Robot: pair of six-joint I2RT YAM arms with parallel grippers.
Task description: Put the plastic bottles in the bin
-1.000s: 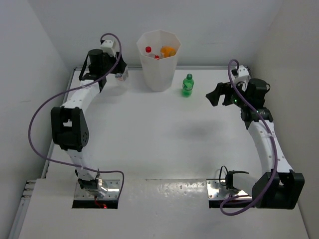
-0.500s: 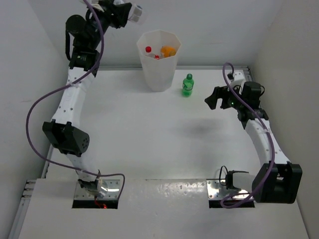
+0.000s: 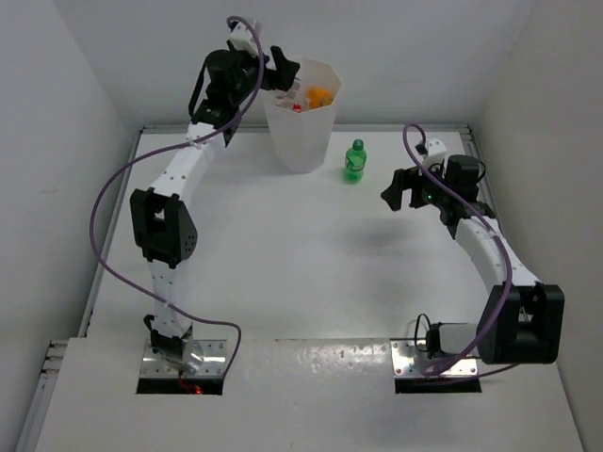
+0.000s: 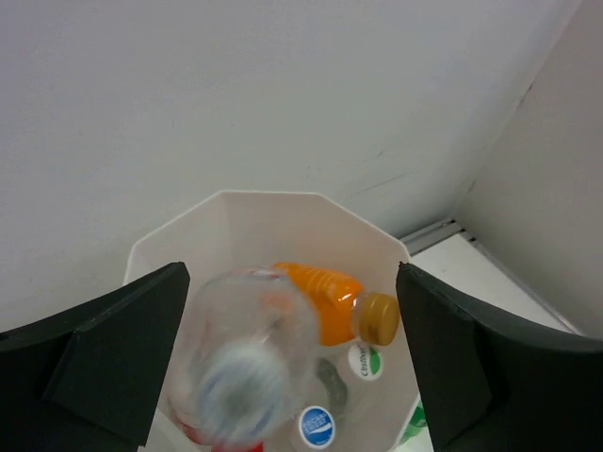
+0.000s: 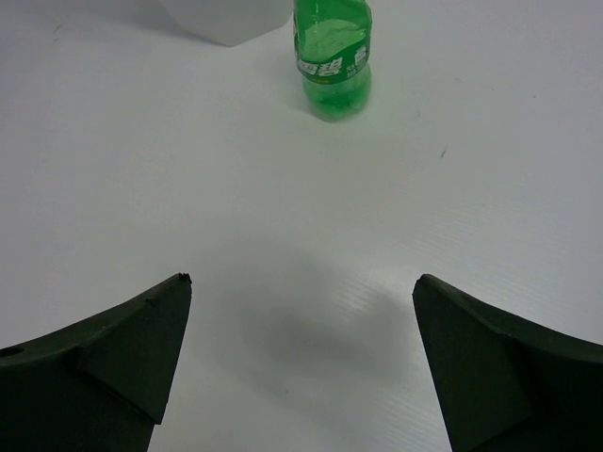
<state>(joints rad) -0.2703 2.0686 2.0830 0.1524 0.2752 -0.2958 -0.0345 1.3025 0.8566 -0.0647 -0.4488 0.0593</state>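
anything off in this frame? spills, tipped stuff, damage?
Nothing is spilled or damaged. The only oddity is that the clear bottle is a blur over the bin, loose in the wide-open left hand, so it is probably mid-drop. The green bottle stands upright on the table beside the bin.

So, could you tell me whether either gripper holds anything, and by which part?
Nothing is held. The left gripper is open above the bin, a clear bottle loose between its fingers; the right gripper is open and empty.

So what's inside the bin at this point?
In the bin: an orange bottle, a blurred clear bottle uppermost, and a white cap and a blue cap below. The bottles under those caps, and the bottom, are covered.
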